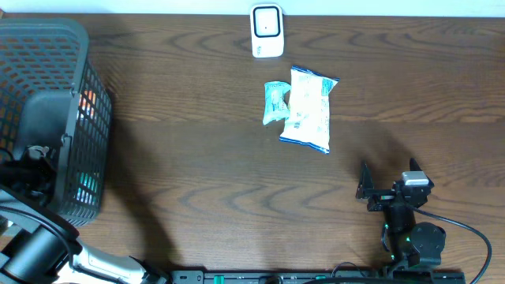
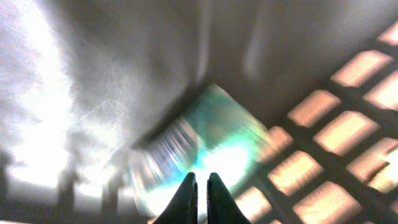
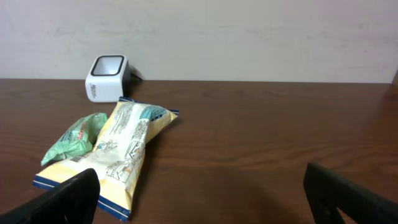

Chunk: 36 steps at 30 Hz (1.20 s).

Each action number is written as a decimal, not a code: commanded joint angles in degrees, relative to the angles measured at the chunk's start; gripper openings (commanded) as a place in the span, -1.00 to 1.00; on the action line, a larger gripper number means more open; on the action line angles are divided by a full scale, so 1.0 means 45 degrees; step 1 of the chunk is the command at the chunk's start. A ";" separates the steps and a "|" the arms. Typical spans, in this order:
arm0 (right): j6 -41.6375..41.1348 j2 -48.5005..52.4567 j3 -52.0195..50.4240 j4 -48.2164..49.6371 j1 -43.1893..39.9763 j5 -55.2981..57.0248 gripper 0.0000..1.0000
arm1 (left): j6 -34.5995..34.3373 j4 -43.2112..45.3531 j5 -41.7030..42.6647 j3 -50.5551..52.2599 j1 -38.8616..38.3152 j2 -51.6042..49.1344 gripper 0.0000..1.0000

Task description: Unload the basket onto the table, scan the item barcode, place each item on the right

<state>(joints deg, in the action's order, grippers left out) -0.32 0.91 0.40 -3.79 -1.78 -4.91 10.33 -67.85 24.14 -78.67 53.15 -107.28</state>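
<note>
L gripper [image 2: 202, 194] in basket [image 1: 75, 47], tips pressed together at teal pkt [image 2: 211, 143]; R gripper [image 3: 199, 186] spread wide, empty.
Noted teal pkt, shiny, on basket floor beside mesh wall; blurred in L wrist view, so cannot tell whether foil is caught betw the tips. Logged basket at L end of table [image 1: 197, 197], L arm [image 1: 35, 252] reaching into it. Found scanner [image 1: 267, 31] upright at far edge, centre. Just in front of it saw small green pkt [image 1: 275, 102] and yellow-white bag [image 1: 309, 110], touching side by side. Placed R gripper low over bare wood near front edge, well apart from both.
</note>
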 commanded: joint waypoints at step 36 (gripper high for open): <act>0.0180 -0.0034 -0.0019 -0.0053 0.0073 0.0058 0.98 | 0.3512 0.0821 -0.2181 0.0267 -0.0423 0.2448 0.64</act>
<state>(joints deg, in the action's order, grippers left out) -0.32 0.91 0.40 -3.79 -1.78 -4.91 22.06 -65.17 13.30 -79.40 52.40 -95.98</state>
